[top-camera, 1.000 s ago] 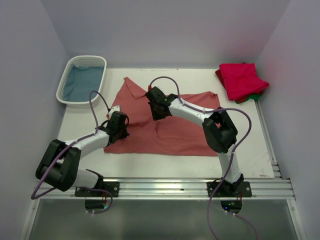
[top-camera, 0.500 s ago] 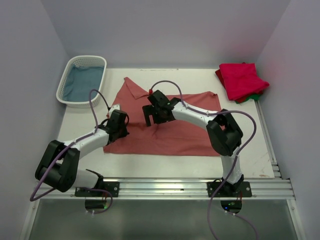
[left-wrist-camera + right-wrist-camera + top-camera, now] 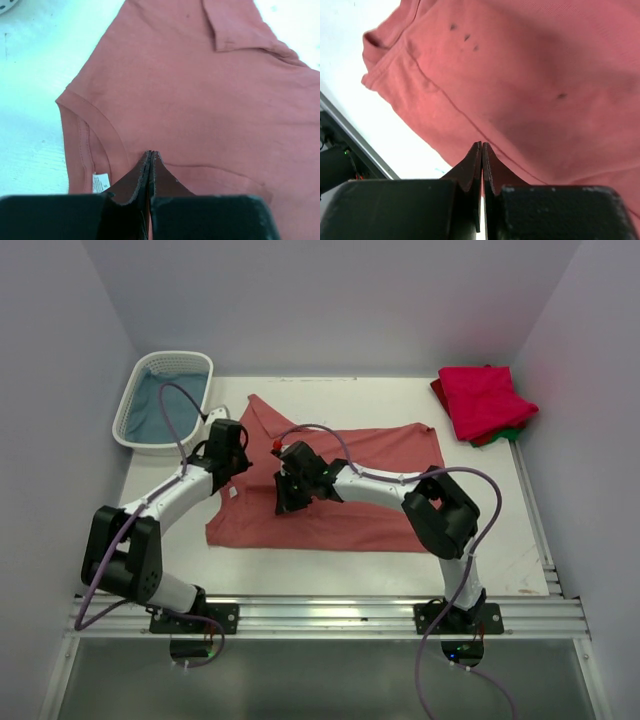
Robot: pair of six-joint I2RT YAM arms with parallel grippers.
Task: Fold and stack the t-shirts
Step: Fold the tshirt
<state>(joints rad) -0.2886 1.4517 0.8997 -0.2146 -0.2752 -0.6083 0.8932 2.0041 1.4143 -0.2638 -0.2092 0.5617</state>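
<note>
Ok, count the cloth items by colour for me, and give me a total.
Salmon shirt: 1
Crimson shirt: 1
Green shirt: 1
Blue cloth in basket: 1
Total: 4

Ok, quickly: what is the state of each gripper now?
Left gripper: closed, over the salmon-red t-shirt; a pinch cannot be told.
Right gripper: closed too; a pinch cannot be told.

Spread t-shirt [image 3: 350, 510] lies flat at the middle of the table [image 3: 500, 530]. Lattice basket [image 3: 127, 415] stands at the far left corner, with a cloth [image 3: 165, 405] in it. Folded t-shirts [image 3: 485, 400] are stacked at the far right corner, well apart from the spread t-shirt. Left gripper [image 3: 228, 462] is over its left part, with the right gripper [image 3: 287, 498] just to the right.
</note>
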